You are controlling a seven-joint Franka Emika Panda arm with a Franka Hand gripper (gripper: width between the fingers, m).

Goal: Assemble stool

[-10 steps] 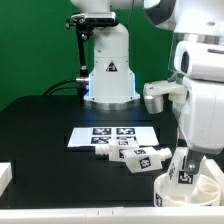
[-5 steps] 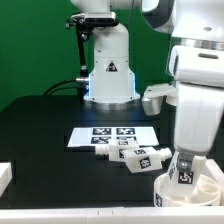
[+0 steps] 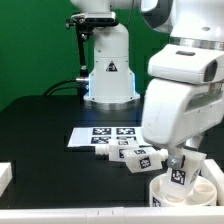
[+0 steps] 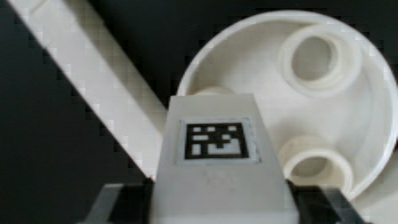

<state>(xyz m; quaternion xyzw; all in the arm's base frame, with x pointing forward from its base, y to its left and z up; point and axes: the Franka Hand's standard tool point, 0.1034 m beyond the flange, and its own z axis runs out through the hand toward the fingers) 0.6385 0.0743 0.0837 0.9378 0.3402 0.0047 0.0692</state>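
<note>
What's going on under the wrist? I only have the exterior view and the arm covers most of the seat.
Observer: The wrist view shows one leg running from the gripper down toward the seat.
Operator: Is it on a socket?
Observer: Two round raised sockets are visible and both are bare. The leg hides whatever is under its own end, so I can't tell.
Operator: Are the jaws on it?
Observer: Looks like it. The dark fingers sit flush against both sides of the leg, with no gap that I can see.
</note>
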